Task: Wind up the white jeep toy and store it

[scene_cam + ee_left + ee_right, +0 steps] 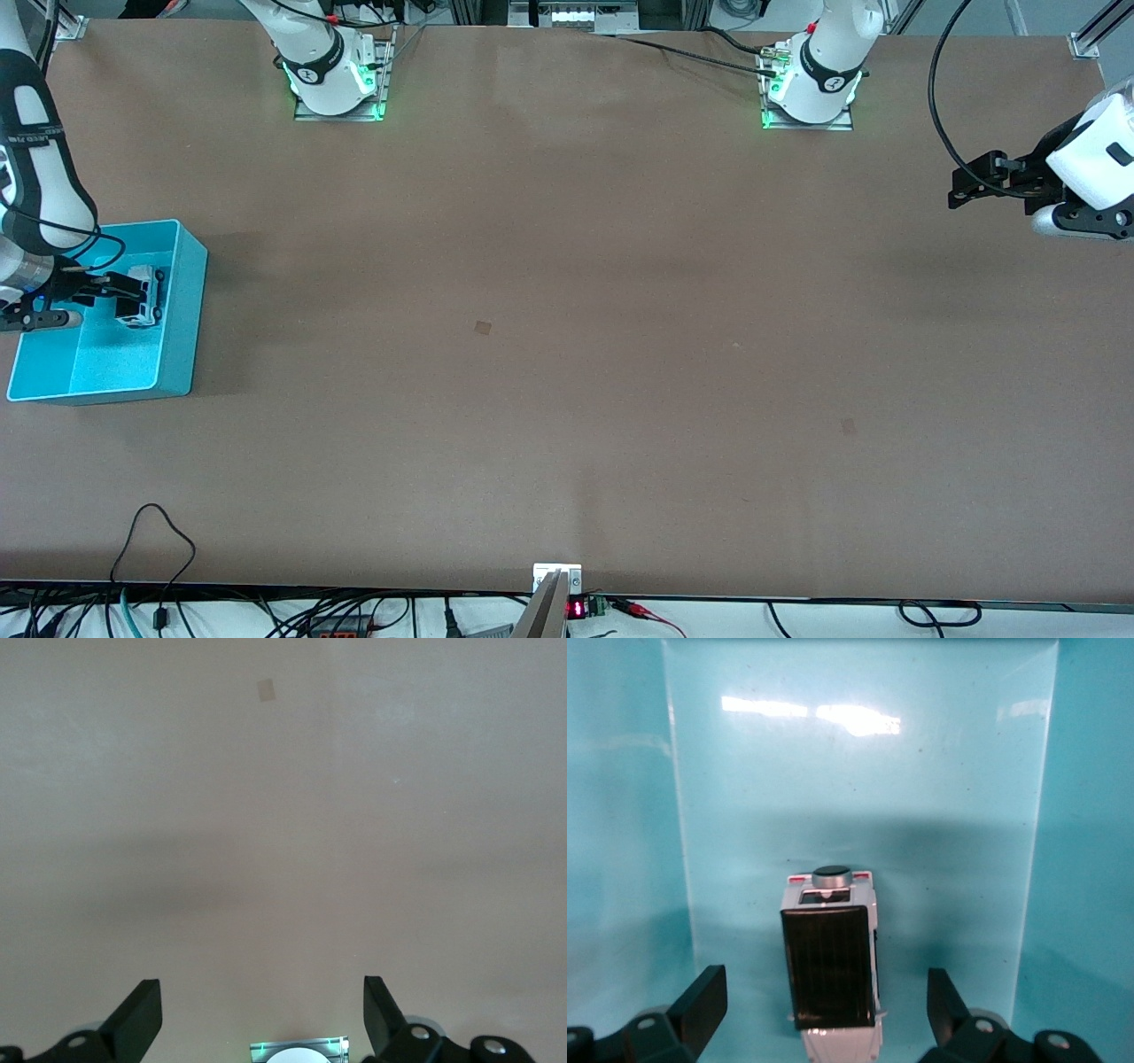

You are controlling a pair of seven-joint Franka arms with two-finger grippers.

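Both right gripper (824, 1010) fingers stand apart (touching nothing) around white jeep toy (831, 966).

White jeep toy (831, 970), black ribbed roof; turquoise bin (182, 292).

White arms, black joint bands – green-lit bases (337, 89), black cables; black angular fingers (700, 1001).

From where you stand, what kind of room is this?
Probably a robotics lab: two arms bolted to a bare brown table, cables along its edge, and one tiny white jeep toy in a turquoise bin.
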